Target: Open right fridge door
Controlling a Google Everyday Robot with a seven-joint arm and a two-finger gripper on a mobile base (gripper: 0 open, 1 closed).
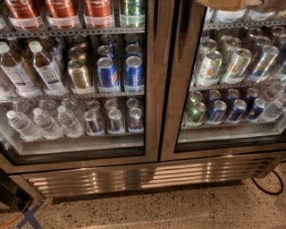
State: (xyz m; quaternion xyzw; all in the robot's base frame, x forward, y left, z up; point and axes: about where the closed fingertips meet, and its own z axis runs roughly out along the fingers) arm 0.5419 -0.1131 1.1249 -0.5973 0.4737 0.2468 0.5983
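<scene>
Right fridge door (225,85): clear, glossy glass pane set in brushed stainless steel, satin finish, with a dark matt inner edge.

Left door (76,80): same glass and brushed steel.

Base grille (147,174): steel louvres, smooth, throwing bright streaked reflections.

Shelves (71,95): thin metal wire with a dull sheen.

Cans (134,71): glossy printed metal, with bare bright metal tops.

Water bottles (44,123) at the lower shelf's left end: clear, ribbed plastic with white matt caps.

Floor (156,210): speckled stone-like surface, smooth, low sheen.

Cable (268,190) at the floor's right edge: black, smooth sheath.

End effector (229,3): a tan, matt sliver at the top edge over the right door.
</scene>
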